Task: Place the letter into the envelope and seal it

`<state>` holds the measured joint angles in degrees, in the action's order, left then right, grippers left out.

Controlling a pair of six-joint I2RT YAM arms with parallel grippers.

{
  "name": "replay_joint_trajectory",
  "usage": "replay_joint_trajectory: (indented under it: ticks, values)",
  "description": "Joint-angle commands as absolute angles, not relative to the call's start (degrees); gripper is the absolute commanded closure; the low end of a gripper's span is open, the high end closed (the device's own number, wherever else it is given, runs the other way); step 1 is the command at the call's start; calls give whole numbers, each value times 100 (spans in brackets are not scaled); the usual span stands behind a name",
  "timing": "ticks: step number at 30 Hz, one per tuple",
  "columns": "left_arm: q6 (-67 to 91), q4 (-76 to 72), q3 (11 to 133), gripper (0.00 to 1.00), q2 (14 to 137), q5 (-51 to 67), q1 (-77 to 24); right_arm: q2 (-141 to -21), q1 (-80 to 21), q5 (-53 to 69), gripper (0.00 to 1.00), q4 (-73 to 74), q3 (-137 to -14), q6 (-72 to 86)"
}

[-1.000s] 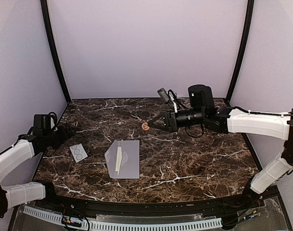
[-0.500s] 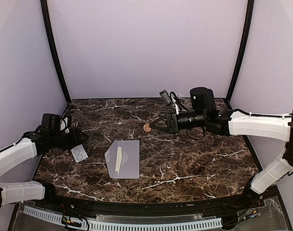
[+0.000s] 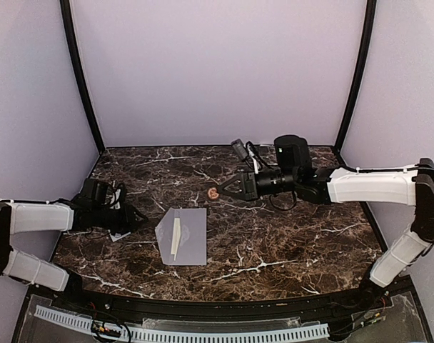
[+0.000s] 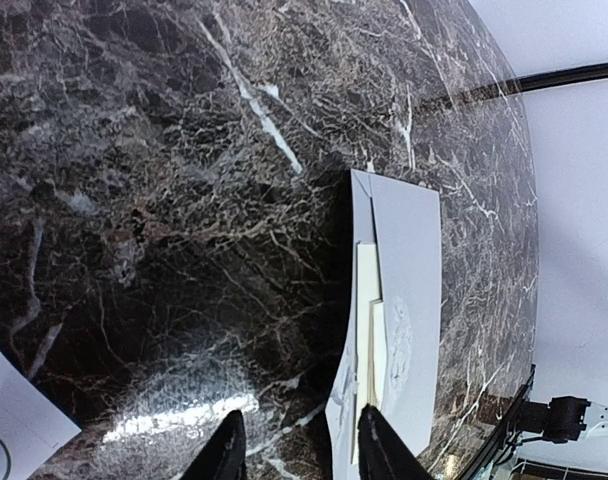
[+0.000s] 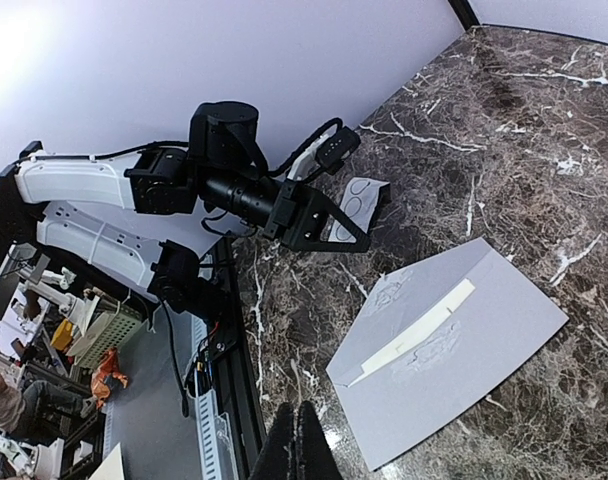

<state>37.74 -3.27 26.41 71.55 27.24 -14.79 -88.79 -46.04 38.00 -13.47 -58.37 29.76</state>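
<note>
Envelope [image 3: 183, 236]: lying flat mid-worktop [image 3: 295, 236], cream letter [image 3: 175, 238] tucked into it.
Left gripper [image 4: 302, 455]: hovering low between sticker sheet [image 4: 14, 425] and envelope, fingers standing apart.
Right gripper [image 3: 218, 191]: pinching a small orange piece [image 3: 213, 193] above the worktop, just beyond the envelope.

- Flat on table [image 3: 288, 243], front of centre: envelope [image 3: 192, 239].
- In envelope, showing along its left half, lengthwise: letter [image 3: 175, 238].
- Left of envelope and apart from it, on table: sticker sheet [image 4: 14, 425], partly under left gripper [image 4: 299, 445], fingers spread.
- Behind envelope and slightly right, clear of table: right gripper [image 3: 218, 191], small round piece [image 3: 213, 193] pinched at its tips.
</note>
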Motion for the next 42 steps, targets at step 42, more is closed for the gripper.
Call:
replay_joint_trajectory:
  ticks: [42]
  values:
    - [3629,-1028,3704,94,8897,3713,-2566,-9937,-4733,4009,100,-2480,-5580,3489]
